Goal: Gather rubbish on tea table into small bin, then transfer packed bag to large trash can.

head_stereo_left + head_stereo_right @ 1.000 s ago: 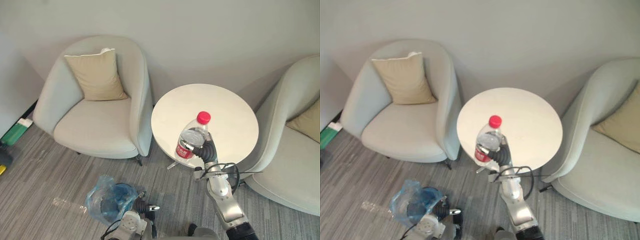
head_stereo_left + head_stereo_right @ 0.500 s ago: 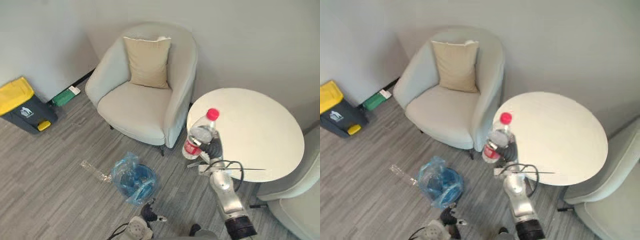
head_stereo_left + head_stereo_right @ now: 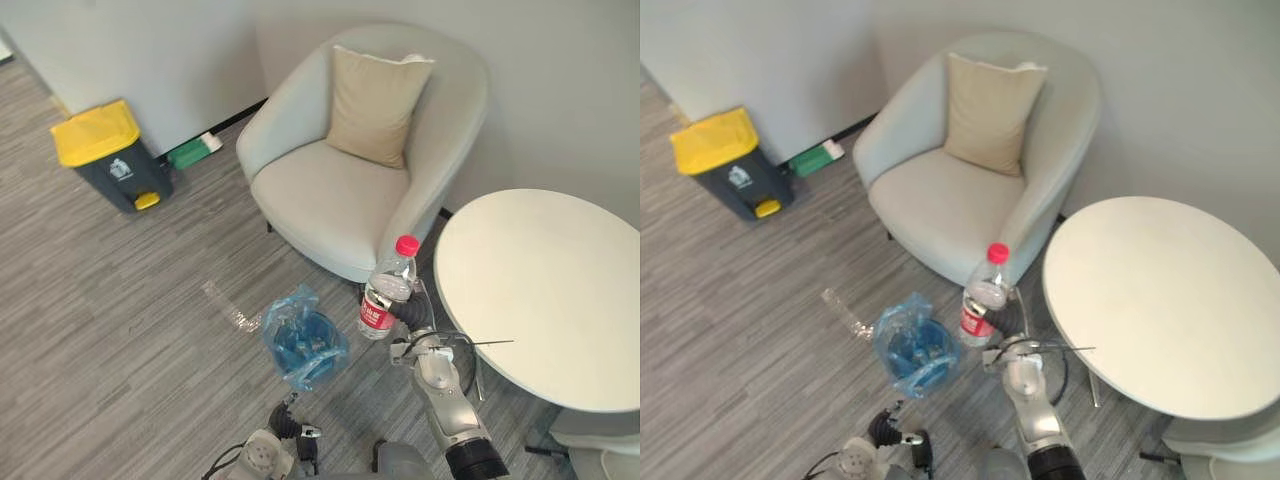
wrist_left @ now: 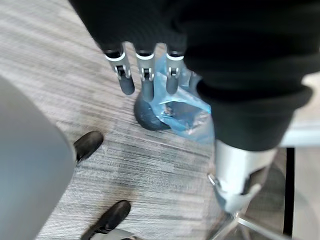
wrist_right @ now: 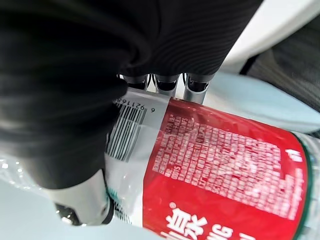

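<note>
1. My right hand (image 3: 406, 312) has its fingers (image 5: 194, 89) curled round the red label band of a clear plastic bottle with a red cap (image 3: 386, 285). I cannot see the thumb's contact.
2. The bottle stands nearly upright with its cap up, leaning a little. It is held in the air over the grey wood-grain floor (image 3: 120, 330), in the gap between the armchair's front and the table's rim.
3. My left hand (image 4: 146, 82) hangs low with its fingers straight and loose, holding nothing.
4. Past the left hand's fingertips, the small round bin lined with a blue plastic bag (image 3: 303, 340) stands on the floor. The bag's mouth is open and crumpled. The bin is near the bottle, on its left, with a narrow strip of floor between them.
5. The round white tea table (image 3: 545, 290) lies to the right. Its near rim runs close beside my right forearm, so there is little room on that side.
6. The pale grey upholstered armchair (image 3: 330, 200), with a beige square cushion (image 3: 375, 105) against its back, sits just behind the bottle.
7. A clear strip of plastic film (image 3: 228, 305) lies on the floor just left of the bin.
8. Beyond the film the floor is open leftward up to the dark grey large trash can with a yellow lid (image 3: 105, 155). It stands by the wall, well apart from the bin, with a flat green object (image 3: 190, 152) beside it.
9. The corner of a second pale armchair (image 3: 600, 455) shows at the far right, past the table.
</note>
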Robot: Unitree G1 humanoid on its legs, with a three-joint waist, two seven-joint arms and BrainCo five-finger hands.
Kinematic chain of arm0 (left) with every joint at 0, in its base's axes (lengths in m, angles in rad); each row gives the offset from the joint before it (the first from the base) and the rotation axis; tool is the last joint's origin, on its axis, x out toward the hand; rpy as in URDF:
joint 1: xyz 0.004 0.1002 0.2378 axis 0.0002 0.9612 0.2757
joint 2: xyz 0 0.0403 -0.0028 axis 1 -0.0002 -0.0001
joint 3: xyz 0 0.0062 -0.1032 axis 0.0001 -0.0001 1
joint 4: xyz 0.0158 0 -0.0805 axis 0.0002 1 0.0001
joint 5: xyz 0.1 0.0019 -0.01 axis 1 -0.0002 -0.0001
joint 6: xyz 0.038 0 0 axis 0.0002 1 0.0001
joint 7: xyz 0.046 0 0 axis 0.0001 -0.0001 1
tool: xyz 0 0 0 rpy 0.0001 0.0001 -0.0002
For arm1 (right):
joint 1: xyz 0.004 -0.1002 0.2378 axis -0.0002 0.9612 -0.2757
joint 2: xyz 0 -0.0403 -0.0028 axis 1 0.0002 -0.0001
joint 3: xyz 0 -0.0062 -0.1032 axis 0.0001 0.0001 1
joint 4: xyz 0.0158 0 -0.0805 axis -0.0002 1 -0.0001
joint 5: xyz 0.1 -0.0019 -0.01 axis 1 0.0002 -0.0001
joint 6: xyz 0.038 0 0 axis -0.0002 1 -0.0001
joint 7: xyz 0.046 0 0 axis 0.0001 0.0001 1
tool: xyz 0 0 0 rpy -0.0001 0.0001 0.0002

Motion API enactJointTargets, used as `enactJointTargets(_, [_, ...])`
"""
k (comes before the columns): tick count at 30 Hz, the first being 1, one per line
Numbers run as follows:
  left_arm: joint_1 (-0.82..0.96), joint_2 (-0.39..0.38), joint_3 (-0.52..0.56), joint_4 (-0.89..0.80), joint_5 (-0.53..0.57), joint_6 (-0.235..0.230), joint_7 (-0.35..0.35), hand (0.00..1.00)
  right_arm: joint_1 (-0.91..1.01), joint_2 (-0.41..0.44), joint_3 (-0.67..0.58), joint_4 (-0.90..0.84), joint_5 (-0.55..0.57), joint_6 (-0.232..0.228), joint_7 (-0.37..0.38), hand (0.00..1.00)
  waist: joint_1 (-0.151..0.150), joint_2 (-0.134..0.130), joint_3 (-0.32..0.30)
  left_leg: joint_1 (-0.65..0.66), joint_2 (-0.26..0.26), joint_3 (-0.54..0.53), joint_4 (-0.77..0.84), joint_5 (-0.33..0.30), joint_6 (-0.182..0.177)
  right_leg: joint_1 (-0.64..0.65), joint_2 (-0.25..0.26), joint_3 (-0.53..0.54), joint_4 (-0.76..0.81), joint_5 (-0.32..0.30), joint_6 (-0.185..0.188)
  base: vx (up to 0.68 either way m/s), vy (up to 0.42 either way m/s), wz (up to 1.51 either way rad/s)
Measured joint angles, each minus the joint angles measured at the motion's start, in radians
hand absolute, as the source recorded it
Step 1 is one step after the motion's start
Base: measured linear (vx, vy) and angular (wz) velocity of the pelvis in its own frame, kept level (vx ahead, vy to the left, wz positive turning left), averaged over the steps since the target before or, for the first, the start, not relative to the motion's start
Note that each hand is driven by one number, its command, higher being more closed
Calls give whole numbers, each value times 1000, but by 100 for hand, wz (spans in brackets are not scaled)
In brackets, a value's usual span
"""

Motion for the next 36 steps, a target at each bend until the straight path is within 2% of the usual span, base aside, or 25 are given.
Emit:
enactJointTargets(2, [2,-1,24,-4,-11,-10,2,0,6,-4,-20,-13,14,-2,-3,100,7,-3,1,-51,36,51,167,-41,16,61,25,-1,-27,44,-26,61,-5,65])
enactJointTargets(4, [3,-2,36,-13,-20,-13,2,0,15,-6,-17,-42,23,-2,-3,100,19,-3,0,-72,61,94,261,-82,19,109,39,0,-62,45,-26,42,-29,25])
enactJointTargets(6, [2,-1,45,-21,-29,-12,3,0,24,-3,-12,-63,23,-14,-1,100,35,-4,0,-86,65,96,295,-85,18,122,41,-1,-82,44,-26,11,-66,6])
enactJointTargets(8, [2,-1,47,-21,-39,-11,3,0,36,0,-15,-69,23,-14,0,100,40,1,-1,-90,63,95,277,-82,15,127,41,-17,-92,44,-26,-20,-42,26])
enactJointTargets(11, [8,0,51,-22,-39,-11,4,0,68,1,-41,-68,23,-12,0,100,40,-3,-2,-53,42,89,163,-35,-2,130,35,-65,-92,44,-26,-25,-43,56])
enactJointTargets(17, [26,10,51,-20,-37,-10,5,0,71,5,-36,-9,16,-11,0,100,40,-1,-7,90,24,76,-165,120,-14,125,46,-74,-89,44,-26,-47,-41,13])
enactJointTargets(23, [27,23,54,-18,-36,-9,6,0,60,1,-10,75,-19,0,-1,100,39,-3,-9,94,24,79,-188,127,-13,101,46,-47,-74,35,-28,-77,4,-14])
enactJointTargets(26, [28,42,63,-17,-37,-9,24,0,30,1,31,156,-21,2,3,100,41,-16,-14,77,0,87,-191,121,0,88,23,-43,-77,-22,-36,-137,13,-5])
enactJointTargets(28, [31,36,80,-16,-37,-9,24,0,15,0,46,200,-20,7,8,100,42,-9,-14,77,-10,86,-191,126,6,87,13,-48,-82,-40,-47,-190,8,7])
enactJointTargets(32, [33,44,96,-22,-40,-12,27,0,-18,-7,73,239,-29,15,7,100,49,2,-19,-28,-4,74,-141,123,9,3,13,-89,-56,-49,-26,-166,17,29])
enactJointTargets(33, [10,51,116,-41,-62,-15,29,0,-87,-30,73,253,-53,15,-7,100,57,6,19,-131,5,69,-64,112,24,-70,15,-106,-5,-41,-37,-73,18,35])
enactJointTargets(34, [7,52,118,-42,-64,-15,30,0,-96,-33,73,255,-55,15,-7,100,58,5,24,-138,6,68,-57,111,25,-75,15,-107,0,-40,-39,-129,36,35])
enactJointTargets(36, [-49,72,131,-59,-91,-21,46,0,-233,-57,78,321,-60,17,-25,100,74,3,96,-274,14,54,66,93,29,-189,17,-111,96,-47,-45,-140,41,21])
